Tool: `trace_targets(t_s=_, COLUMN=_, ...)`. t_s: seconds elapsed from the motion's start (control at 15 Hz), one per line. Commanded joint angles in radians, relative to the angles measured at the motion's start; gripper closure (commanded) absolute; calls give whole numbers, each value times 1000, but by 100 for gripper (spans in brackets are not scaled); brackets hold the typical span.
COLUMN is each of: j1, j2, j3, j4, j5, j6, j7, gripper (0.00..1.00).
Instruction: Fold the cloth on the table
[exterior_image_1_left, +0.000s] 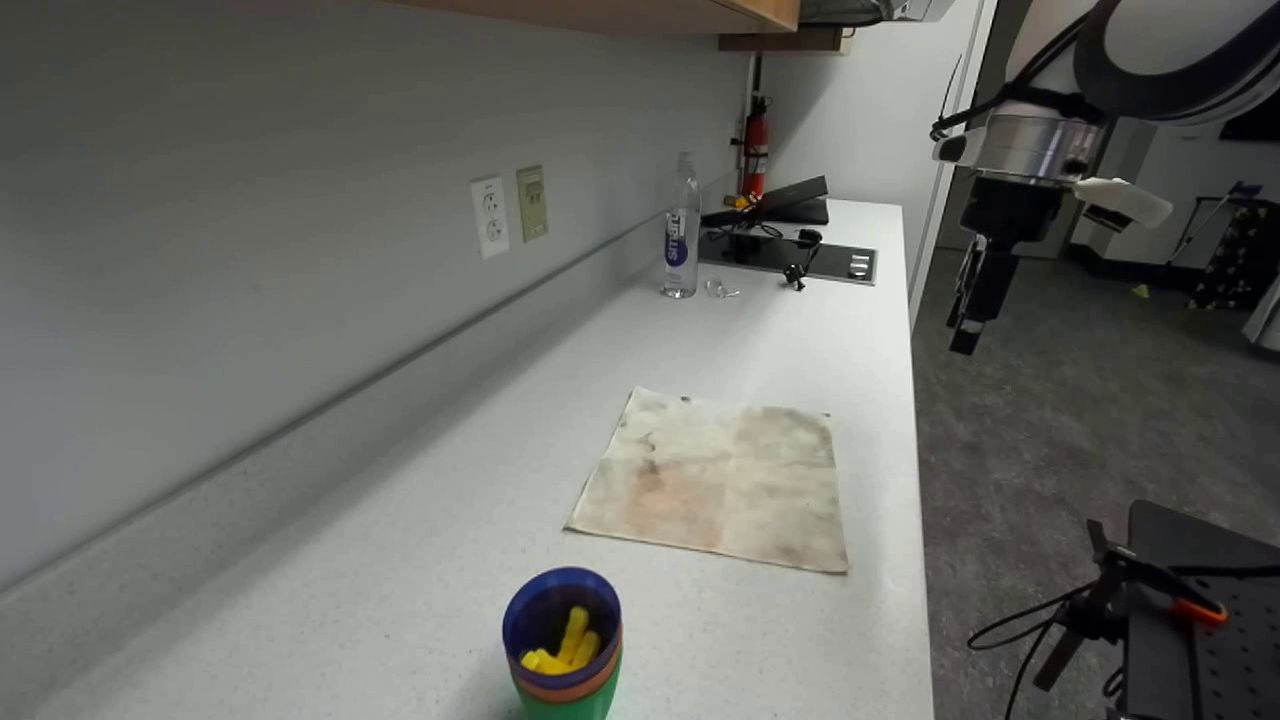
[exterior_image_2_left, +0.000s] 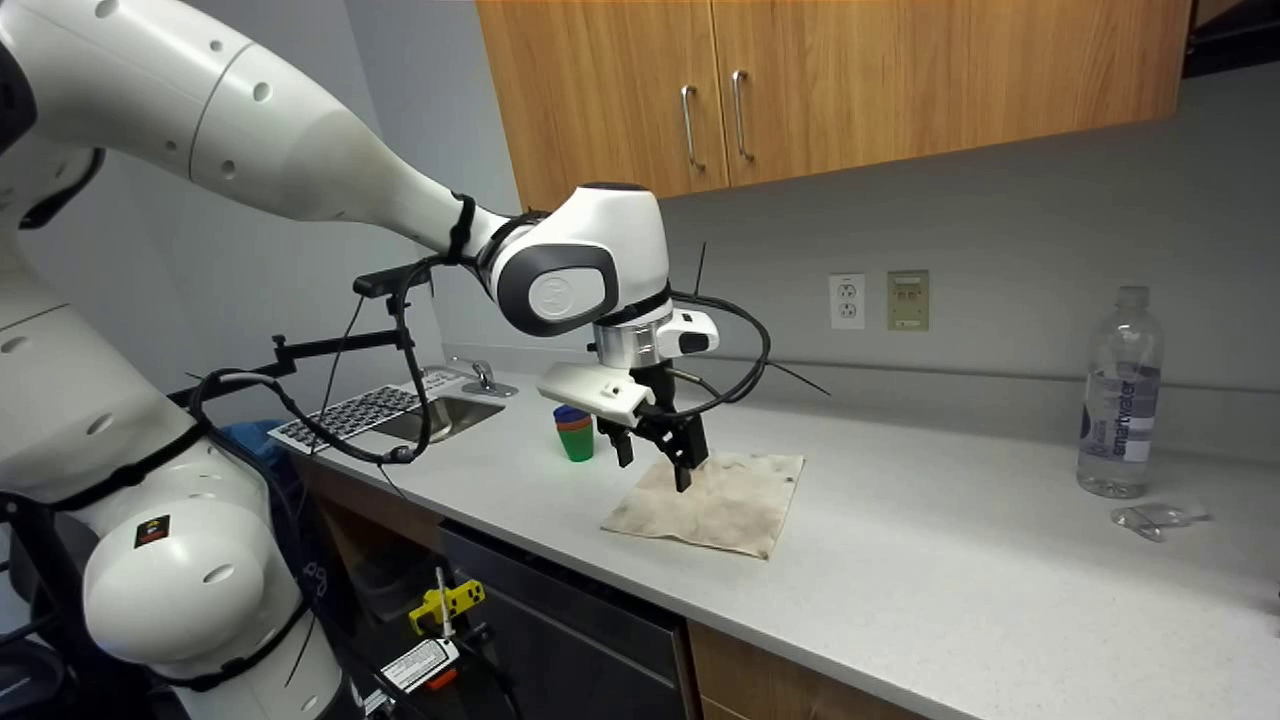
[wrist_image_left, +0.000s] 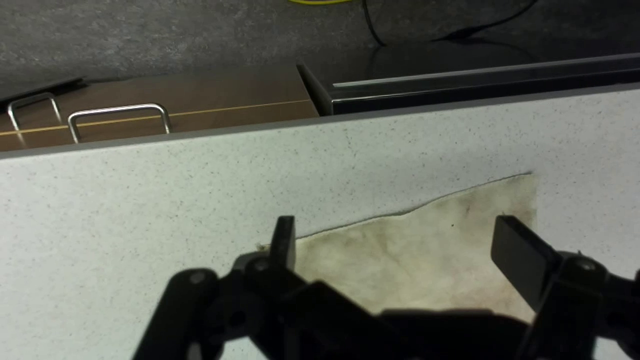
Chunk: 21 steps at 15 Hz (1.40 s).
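Your gripper (exterior_image_2_left: 654, 472) hangs spread and empty, probably so you can pinch an edge of the cloth (exterior_image_1_left: 715, 485), which lies flat on the table (exterior_image_1_left: 420, 590), untouched, presumably to leave all its corners free to take

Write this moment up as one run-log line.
cloth: spread flat on table | claw: open, empty, not touching cloth | cup stack: upright, apart from cloth

Cloth (wrist_image_left: 425, 265) partly behind the tool (wrist_image_left: 397, 237)
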Motion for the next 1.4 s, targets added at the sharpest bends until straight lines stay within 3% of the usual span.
trace_targets(t_s=0.0, j1=-22, j2=21, j3=-1, j4=-20, j5=41, j6=41, j7=4, gripper=0)
trace_targets(t_s=0.4, j1=-15, j2=171, j3=-12, j4=-6, j5=217, j6=245, j7=20, gripper=0)
trace_targets(t_s=0.67, j1=-14, j2=247, j3=15, j4=18, j5=369, j6=342, j7=-13, gripper=0)
trace_targets(t_s=0.73, j1=-38, j2=207, j3=26, j4=-12, j5=299, j6=310, j7=20, gripper=0)
trace_targets(t_s=1.0, j1=-41, j2=221, j3=35, j4=-10, j5=306, j6=315, j7=19, gripper=0)
trace_targets(t_s=1.33, j1=-36, j2=276, j3=34, j4=25, j5=399, j6=337, j7=-11, gripper=0)
